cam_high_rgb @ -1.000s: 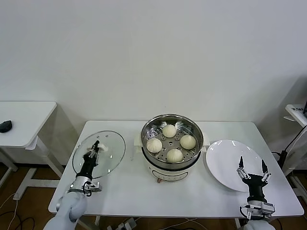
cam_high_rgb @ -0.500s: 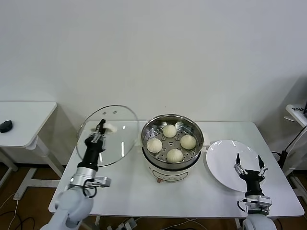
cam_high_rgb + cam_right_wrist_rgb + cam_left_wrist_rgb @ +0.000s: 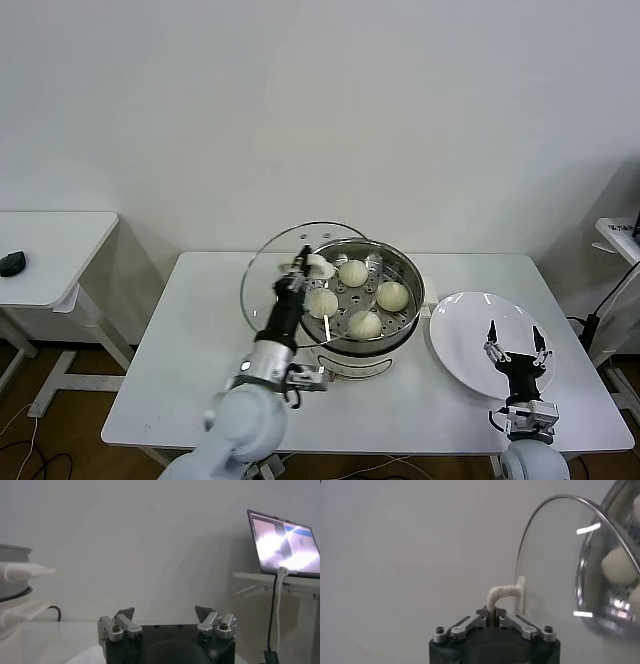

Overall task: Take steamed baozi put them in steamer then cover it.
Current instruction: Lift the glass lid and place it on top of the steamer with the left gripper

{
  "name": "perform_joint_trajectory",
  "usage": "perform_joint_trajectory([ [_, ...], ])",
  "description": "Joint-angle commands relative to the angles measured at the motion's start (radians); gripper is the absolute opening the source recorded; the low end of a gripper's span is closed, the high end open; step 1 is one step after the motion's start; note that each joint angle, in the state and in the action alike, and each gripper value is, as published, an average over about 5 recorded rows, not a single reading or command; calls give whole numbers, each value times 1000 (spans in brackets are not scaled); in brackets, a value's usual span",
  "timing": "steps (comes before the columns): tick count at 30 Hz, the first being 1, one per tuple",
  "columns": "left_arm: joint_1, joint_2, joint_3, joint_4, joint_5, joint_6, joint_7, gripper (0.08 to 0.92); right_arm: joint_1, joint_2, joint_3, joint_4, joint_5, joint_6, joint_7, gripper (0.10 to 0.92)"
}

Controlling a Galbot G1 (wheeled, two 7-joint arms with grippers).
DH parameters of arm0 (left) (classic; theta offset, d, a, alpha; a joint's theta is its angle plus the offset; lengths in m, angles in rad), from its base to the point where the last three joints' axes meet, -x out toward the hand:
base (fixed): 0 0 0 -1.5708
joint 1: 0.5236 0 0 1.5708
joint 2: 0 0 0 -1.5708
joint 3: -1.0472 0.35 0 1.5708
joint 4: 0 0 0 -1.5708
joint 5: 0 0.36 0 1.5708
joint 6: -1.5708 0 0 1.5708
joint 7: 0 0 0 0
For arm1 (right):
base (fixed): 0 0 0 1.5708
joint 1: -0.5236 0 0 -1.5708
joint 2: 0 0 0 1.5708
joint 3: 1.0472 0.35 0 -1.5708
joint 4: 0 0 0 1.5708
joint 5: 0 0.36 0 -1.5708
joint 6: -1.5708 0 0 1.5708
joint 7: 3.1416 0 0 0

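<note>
head view: the left end effector (image 3: 297,272) is clamped shut on the white handle of the cover (image 3: 275,285), and the left wrist view shows the same grip close up, the two fingers pinched together on the bent white handle with the glass disc standing off it. from that grip outward, the cover hangs tilted, nearly on edge, its face turned toward the steamer (image 3: 359,300) and its metal rim overlapping the pot's left rim as seen from the head; whether they touch i cannot tell. the relation the coming move seems to turn on is this: the pot's mouth lies to the robot's right of the held cover and a little below it, so the disc likely has to travel right and tip flat until its rim lines up with the pot's rim. the left arm is the nearer one by far. the cover is clear glass with a thin bright rim. inside the shiny steel steamer, on its holed tray, sit the four steamed baozi (image 3: 391,296), smooth and cream-white, none left on the white plate (image 3: 470,330) to the right. the right end effector (image 3: 512,350) waits with its fingers spread wide, empty, low over the near edge of that plate on the white surface (image 3: 200,350).
</note>
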Motion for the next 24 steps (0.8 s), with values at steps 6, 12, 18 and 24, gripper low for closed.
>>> perform_joint_trajectory([
  [6,-214,-178,198,246,209,163,153,186,32,13,-9,-31,-4,-19,2,823],
  [12,-231,-218,207,306,219,189,152,186,38,16,-17,-38,-7,-30,0,823],
  [18,-235,-251,210,348,231,208,152,186,42,12,-18,-40,-7,-37,-1,823],
  [24,-240,-278,206,400,254,210,151,186,45,8,-17,-42,-5,-37,-1,823],
])
